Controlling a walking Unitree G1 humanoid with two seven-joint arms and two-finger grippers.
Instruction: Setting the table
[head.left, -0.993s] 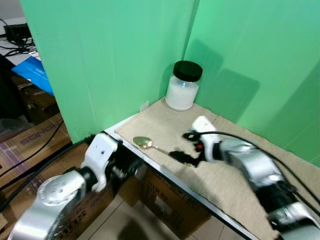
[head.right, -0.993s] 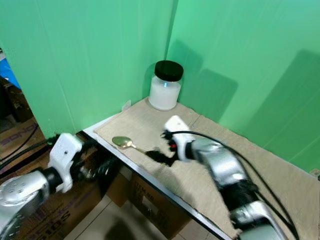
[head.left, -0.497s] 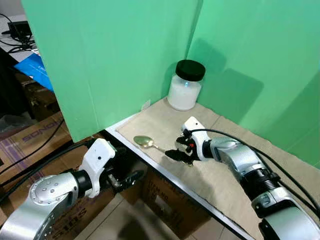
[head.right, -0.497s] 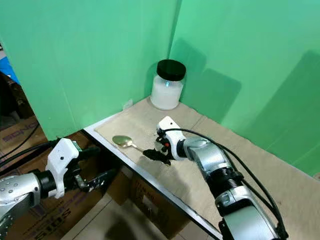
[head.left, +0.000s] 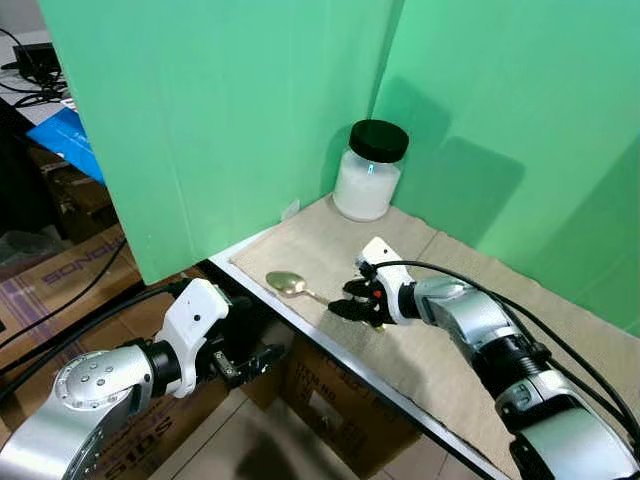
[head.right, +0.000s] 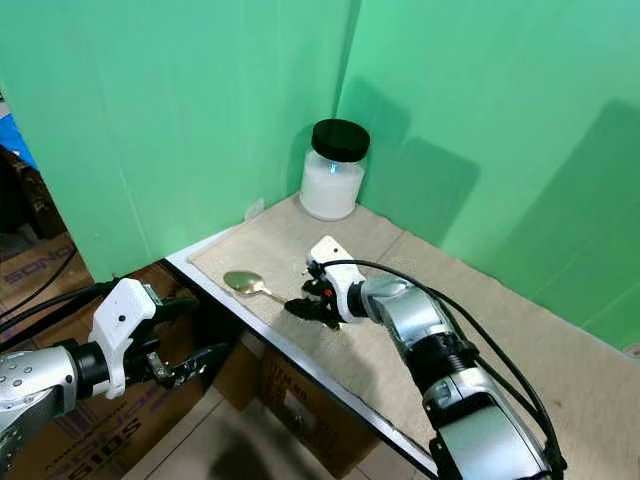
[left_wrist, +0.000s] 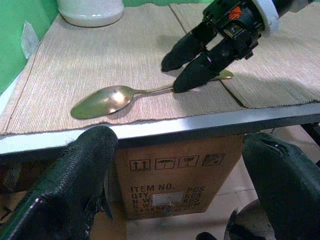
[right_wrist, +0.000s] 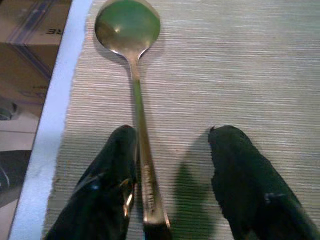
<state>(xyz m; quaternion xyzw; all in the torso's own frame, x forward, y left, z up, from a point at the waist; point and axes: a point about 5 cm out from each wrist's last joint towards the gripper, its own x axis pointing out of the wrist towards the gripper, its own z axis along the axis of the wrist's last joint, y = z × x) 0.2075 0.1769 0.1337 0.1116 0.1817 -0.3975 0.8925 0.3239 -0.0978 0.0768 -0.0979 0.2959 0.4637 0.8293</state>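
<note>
- spoon (head.left: 293, 285): gold-coloured, lying flat on beige placemat (head.left: 330, 255) near front edge of table (head.left: 262, 291); bowl end toward table's left corner, handle running back under r. gripper.
- right gripper (right_wrist: 172, 187): down at handle end of spoon, fingers apart; handle lies in the gap, hard against one finger (right_wrist: 111, 175), other finger well off it. not clamped yet.
- left gripper (left_wrist: 185, 185): higher than table top, beyond its front edge, out in front of cardboard box (left_wrist: 167, 175); fingers wide apart, nothing between them. idle, by the look.
- jar (head.left: 367, 172): white contents, black lid, upright at back corner against green screen (head.left: 220, 110); well apart from spoon.
- step in hand (judged): pick up spoon by handle for placing.
- how to do well: centre gap over handle first, since it sits off to one side; get fingertips down to mat level as handle is thin & flat; close slow, else spoon may skid or flip. lift straight up, keep clear of table edge so bowl end doesn't tip off.
</note>
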